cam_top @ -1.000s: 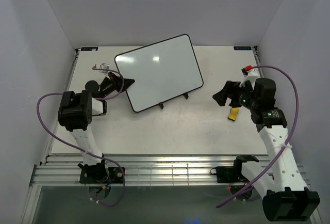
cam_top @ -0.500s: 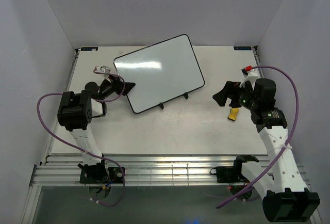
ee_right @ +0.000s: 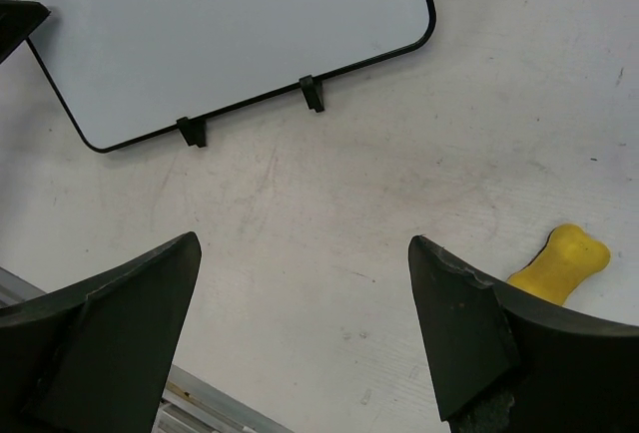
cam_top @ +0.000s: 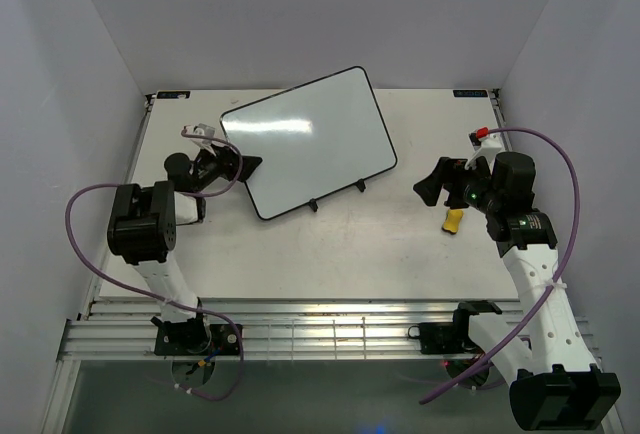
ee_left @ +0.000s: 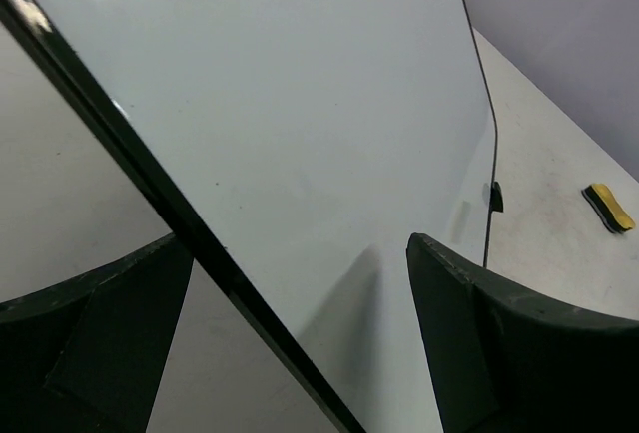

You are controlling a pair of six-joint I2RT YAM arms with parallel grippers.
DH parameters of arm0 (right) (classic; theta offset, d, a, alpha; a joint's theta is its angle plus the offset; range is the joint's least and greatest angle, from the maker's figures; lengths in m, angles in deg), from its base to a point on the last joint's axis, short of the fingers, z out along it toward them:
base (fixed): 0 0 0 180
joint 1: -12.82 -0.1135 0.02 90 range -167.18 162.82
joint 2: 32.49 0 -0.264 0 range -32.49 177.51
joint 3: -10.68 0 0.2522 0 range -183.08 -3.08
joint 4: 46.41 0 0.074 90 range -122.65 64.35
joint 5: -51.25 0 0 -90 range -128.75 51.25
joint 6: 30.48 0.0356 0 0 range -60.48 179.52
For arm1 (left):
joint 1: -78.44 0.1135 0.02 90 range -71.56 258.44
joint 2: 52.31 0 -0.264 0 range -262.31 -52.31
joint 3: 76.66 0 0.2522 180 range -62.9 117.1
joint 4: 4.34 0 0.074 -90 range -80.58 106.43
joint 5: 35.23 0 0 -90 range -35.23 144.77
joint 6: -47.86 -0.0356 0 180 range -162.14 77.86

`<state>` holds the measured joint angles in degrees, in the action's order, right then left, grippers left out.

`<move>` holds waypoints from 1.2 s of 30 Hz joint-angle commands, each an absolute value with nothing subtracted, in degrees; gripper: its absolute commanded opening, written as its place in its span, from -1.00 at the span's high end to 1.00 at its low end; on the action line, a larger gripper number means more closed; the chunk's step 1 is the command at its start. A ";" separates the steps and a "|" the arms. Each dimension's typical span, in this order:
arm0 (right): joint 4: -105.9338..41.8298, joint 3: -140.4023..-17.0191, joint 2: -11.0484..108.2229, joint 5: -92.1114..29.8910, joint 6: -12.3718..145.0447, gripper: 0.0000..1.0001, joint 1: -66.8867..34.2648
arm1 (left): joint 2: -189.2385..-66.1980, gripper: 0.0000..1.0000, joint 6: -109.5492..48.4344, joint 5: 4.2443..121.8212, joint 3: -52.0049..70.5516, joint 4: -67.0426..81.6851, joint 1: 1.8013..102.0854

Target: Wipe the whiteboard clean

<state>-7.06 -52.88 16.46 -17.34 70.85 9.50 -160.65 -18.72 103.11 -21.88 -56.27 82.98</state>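
The left edge of the blank whiteboard [cam_top: 310, 139] is straddled by the spread left end effector [cam_top: 238, 161], presumably for steadying, while the right end effector [cam_top: 430, 179] is held spread near the eraser [cam_top: 453, 220].

Yellow eraser block [cam_top: 453, 220] flat on the scuffed white table [cam_top: 330, 244], toward its right side

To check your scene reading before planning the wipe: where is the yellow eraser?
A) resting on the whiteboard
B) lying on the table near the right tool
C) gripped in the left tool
B: the yellow eraser lies on the table beside the open right tool, clear of the whiteboard.
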 commanded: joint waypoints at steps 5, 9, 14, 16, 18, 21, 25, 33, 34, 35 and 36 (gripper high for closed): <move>-7.34 -54.40 17.25 -22.93 68.58 -0.80 9.21 | -146.37 -0.96 -21.92 87.60 -28.26 -48.16 83.45; -6.37 -55.55 18.48 -25.39 68.57 -0.80 9.21 | -136.88 -0.96 -22.45 74.83 -32.83 -44.29 83.45; -4.79 -56.68 18.31 -29.60 68.22 -0.80 9.12 | -123.63 -0.96 -23.68 60.16 -26.63 -22.30 83.54; -3.39 -57.65 18.05 -34.33 67.26 -0.80 7.90 | -120.70 -0.96 -24.38 55.66 -22.23 -13.56 83.37; -0.59 -60.28 17.34 -42.91 66.64 -0.80 5.62 | -118.94 -0.96 -25.43 55.65 -12.22 2.34 83.45; 2.93 -64.05 16.81 -49.02 65.68 -0.80 1.84 | -118.41 -0.96 -26.23 55.65 0.42 24.14 83.45; 6.89 -68.98 16.46 -49.83 65.76 -0.80 1.48 | -108.70 -0.96 -20.87 54.67 1.27 33.94 83.36; 9.89 -68.73 7.68 -47.10 64.53 -0.80 1.57 | -87.04 -0.96 -25.35 45.99 -2.34 47.29 74.42; 10.24 -68.56 6.72 -47.27 64.44 -0.80 1.57 | -85.98 -0.96 -25.96 45.55 -1.56 48.78 73.70; 11.03 -68.21 6.18 -47.45 64.53 -0.80 1.57 | -84.23 -0.96 -26.49 44.93 -0.94 51.41 73.00; 11.21 -67.94 5.83 -47.89 64.44 -0.80 1.57 | -83.35 -0.96 -27.45 44.67 -0.41 52.57 71.78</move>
<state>9.61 -68.57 6.97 -46.61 65.46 1.81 -84.26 -24.55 48.95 -1.10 42.96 74.04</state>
